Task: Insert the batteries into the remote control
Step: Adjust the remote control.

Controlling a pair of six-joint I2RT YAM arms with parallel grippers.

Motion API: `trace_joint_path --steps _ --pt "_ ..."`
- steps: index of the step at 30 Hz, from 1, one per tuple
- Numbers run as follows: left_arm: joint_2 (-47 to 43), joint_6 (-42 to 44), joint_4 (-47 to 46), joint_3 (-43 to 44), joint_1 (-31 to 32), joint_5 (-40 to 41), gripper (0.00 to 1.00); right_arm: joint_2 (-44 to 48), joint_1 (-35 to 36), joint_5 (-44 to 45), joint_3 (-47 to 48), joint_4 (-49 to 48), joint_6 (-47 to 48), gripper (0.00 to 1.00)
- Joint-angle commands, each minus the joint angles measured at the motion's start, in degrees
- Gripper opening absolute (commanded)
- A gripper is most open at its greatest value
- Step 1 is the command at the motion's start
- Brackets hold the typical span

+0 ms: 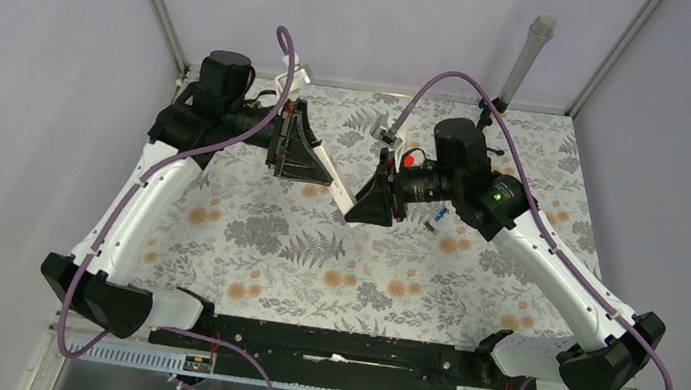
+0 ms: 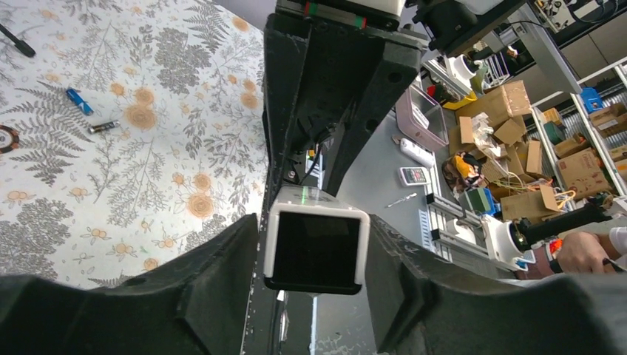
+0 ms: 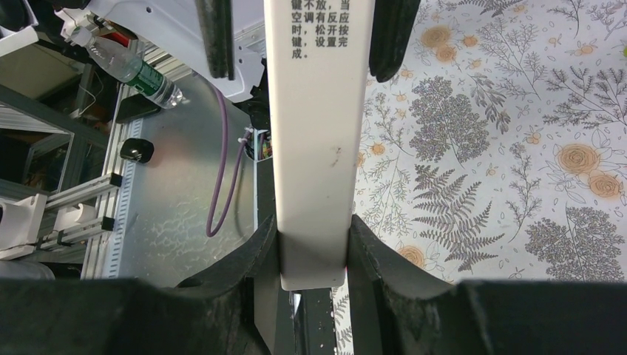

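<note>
Your right gripper [image 3: 314,244] pinches one end of the remote [image 1: 335,179]; the left gripper [image 2: 314,251] flanks the other, grip unclear. Batteries [image 2: 76,100] lie below the remote, nearer your right gripper.

Smooth white plastic, faintly glossy, for the remote control [image 3: 310,148]; matt black grainy plastic fingers [image 3: 222,296]; matt floral-printed tabletop [image 1: 314,251].

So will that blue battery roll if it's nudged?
Probably: the battery is a small round cylinder lying on its side on the flat table. It looks light, so a slight push might move it. The smooth casing may slip when pinched.
</note>
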State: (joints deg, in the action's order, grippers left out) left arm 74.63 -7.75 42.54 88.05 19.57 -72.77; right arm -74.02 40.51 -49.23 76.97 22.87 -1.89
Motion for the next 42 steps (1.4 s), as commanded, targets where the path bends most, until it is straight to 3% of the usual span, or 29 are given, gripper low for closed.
trace_joint_path --steps 1,8,12,19,26,29,34,35,36,39,42 --pt "-1.7 -3.7 -6.9 -0.7 0.2 -0.6 0.51 0.3 0.5 -2.4 0.5 -1.4 1.5 0.00" --pt "-1.5 -3.4 -6.9 -0.2 0.2 -2.3 0.42 0.1 0.6 -2.7 1.2 0.1 3.3 0.00" --pt "-2.2 -2.7 -7.0 -1.1 0.2 -3.6 0.47 0.2 0.6 -2.8 1.8 0.9 4.1 0.00" --pt "-2.8 -1.8 -7.0 -2.9 0.2 -5.1 0.48 0.5 0.6 -2.9 2.1 1.0 4.5 0.00" --pt "-2.6 -1.9 -7.0 -2.8 0.2 -4.9 0.37 0.2 0.6 -3.0 2.7 2.4 5.2 0.00" --pt "-2.5 -1.8 -6.9 -2.5 0.2 -5.1 0.30 0.0 0.6 -2.9 2.7 2.9 5.5 0.00" --pt "-2.9 -0.8 -7.0 -2.7 0.2 -4.8 0.00 -0.2 0.6 -1.9 3.3 2.7 4.9 0.00" --pt "-3.2 0.0 -7.0 -2.7 0.2 -4.2 0.00 -0.4 0.6 -0.9 3.5 2.5 4.0 0.08" --pt "-3.8 0.8 -7.0 -2.7 0.2 -2.9 0.00 -0.5 0.6 -0.1 4.0 2.4 2.8 0.23" --pt "-5.3 3.5 -6.9 -2.2 -0.6 1.2 0.00 -0.7 0.6 2.5 4.5 1.8 -1.5 0.79" --pt "-7.0 3.6 -9.7 -2.5 -2.0 4.3 0.00 2.1 0.5 5.1 1.4 -3.4 -7.4 0.92"
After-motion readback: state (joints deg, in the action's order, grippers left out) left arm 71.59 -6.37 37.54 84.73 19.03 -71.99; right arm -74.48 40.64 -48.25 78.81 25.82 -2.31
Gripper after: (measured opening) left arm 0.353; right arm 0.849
